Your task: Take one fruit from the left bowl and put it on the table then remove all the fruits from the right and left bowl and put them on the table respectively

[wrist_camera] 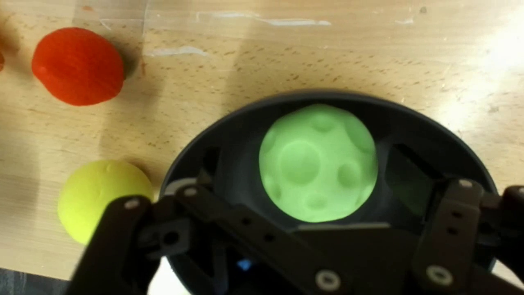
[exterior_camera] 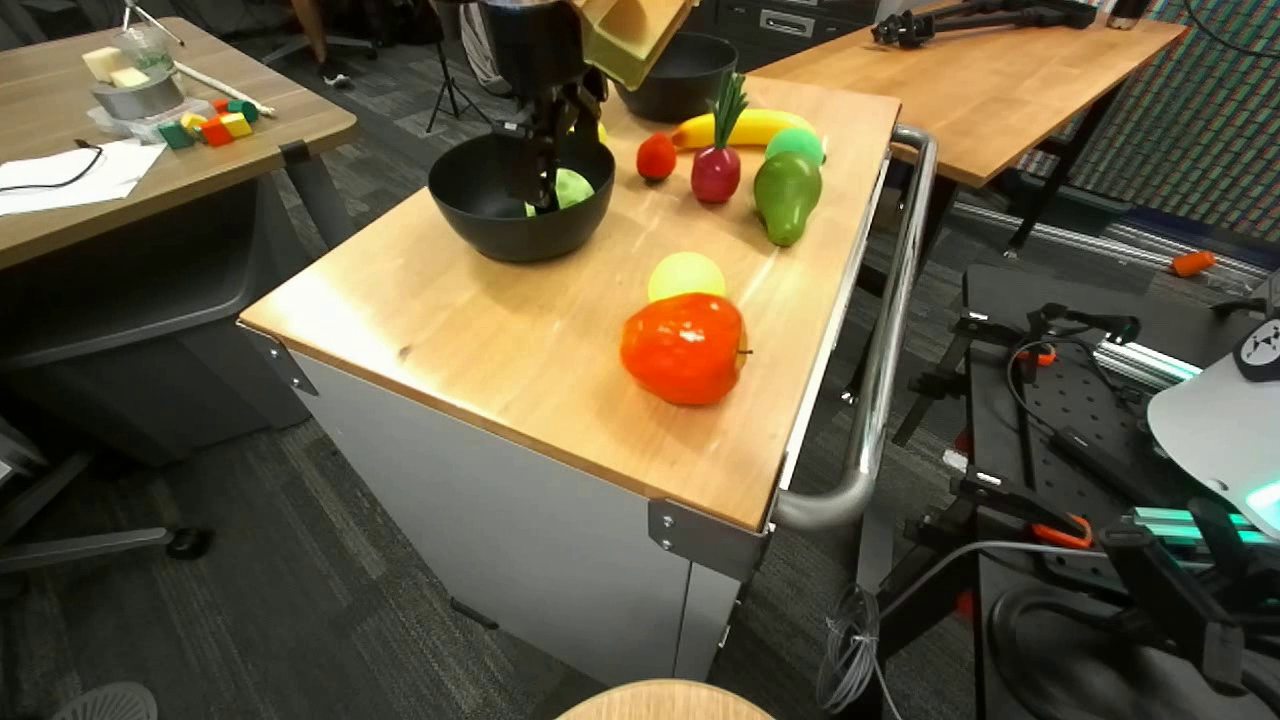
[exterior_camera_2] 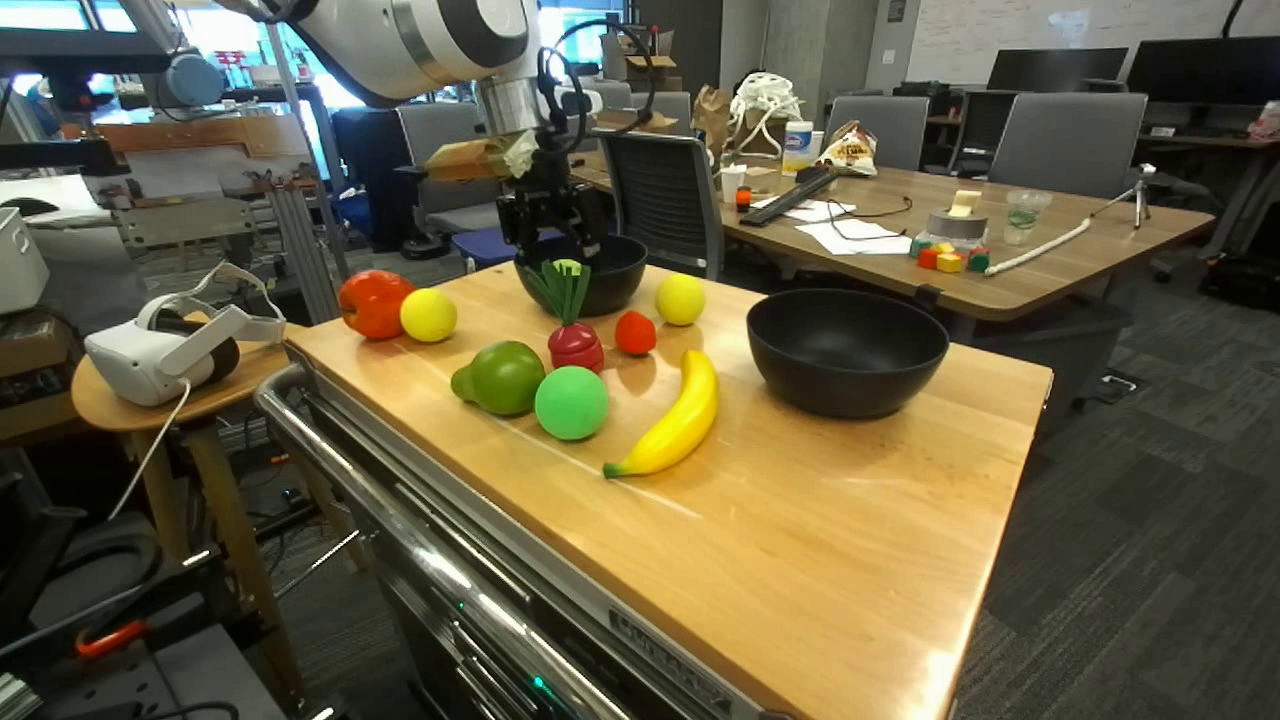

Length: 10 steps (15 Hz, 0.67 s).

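In the wrist view, a dimpled pale green ball (wrist_camera: 318,164) is cradled in a black bowl (wrist_camera: 241,139), and the jaws are spread apart, one to each side of it, with a gap left on both sides. The bowl is supported by a wooden counter (exterior_camera_2: 860,520), under the arm (exterior_camera_2: 360,40). Just beside its rim a yellow ball (wrist_camera: 98,188) is seen, and near that a small red fruit (wrist_camera: 77,67). In both exterior views, a radish (exterior_camera: 716,173) with green leaves is shown near the small red fruit, and an avocado (exterior_camera: 788,195) and a green ball (exterior_camera_2: 572,403) are gathered toward the metal handle (exterior_camera: 890,330). A banana (exterior_camera_2: 670,420) is laid between the green ball and the other black bowl (exterior_camera_2: 848,350), which is stood upright. Well apart from the banana, a large red fruit (exterior_camera: 685,348) is seen next to another yellow ball (exterior_camera: 686,276); whether these are touching cannot be told.
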Available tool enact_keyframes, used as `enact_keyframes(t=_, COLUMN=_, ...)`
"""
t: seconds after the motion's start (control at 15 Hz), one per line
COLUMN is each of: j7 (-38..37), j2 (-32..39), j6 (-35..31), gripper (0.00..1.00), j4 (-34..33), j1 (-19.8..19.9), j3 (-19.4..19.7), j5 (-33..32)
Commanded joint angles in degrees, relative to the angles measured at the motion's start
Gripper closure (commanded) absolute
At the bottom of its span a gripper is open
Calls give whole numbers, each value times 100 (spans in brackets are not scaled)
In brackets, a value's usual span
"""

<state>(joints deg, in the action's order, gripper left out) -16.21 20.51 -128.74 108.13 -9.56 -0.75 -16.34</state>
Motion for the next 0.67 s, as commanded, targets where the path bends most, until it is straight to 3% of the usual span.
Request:
enact_keyframes(t=0.0, j7=125, j2=148, j6=-68, gripper=4, j4=-178, j1=16, j3=-23, j5=64)
enact_keyframes(t=0.07, j7=113, j2=176, j6=-83, gripper=27, j4=-198, j1=7, j3=-19, j5=53)
enact_keyframes(t=0.2, j7=108, j2=200, j6=-88, gripper=32, j4=-229, j1=1, j3=-15, j5=53)
enact_keyframes(t=0.47, j7=80, j2=167, j6=-113, gripper=63, j4=-290, j1=4, j3=1, j5=59)
enact_keyframes(t=0.6, j7=49, j2=82, j6=-139, gripper=67, j4=-362, j1=14, j3=0, j5=107)
